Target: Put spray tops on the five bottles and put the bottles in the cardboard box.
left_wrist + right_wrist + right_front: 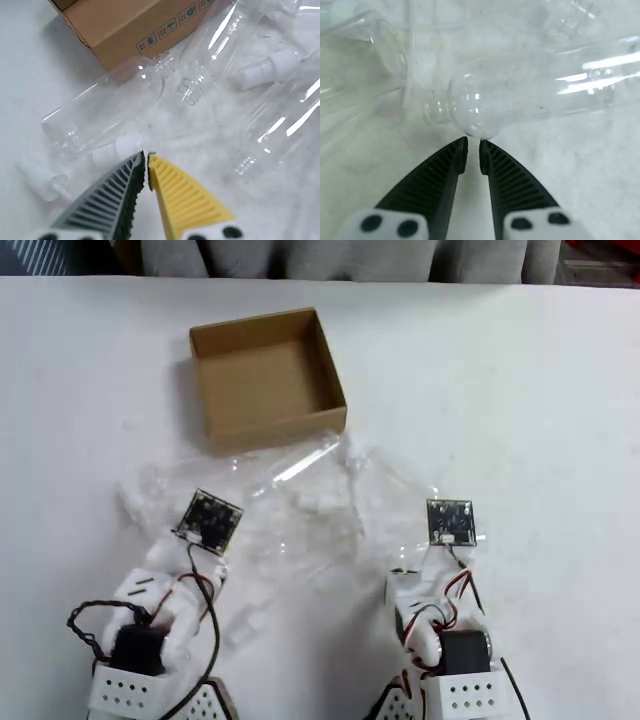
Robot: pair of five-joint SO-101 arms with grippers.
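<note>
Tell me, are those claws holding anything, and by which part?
Nothing is held. The left gripper is shut with nothing between its fingers, and the right gripper is shut, empty, next to a clear bottle.

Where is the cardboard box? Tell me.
In the high view the cardboard box stands open on the table's far side, left of centre, just beyond the clear bottles.
</note>
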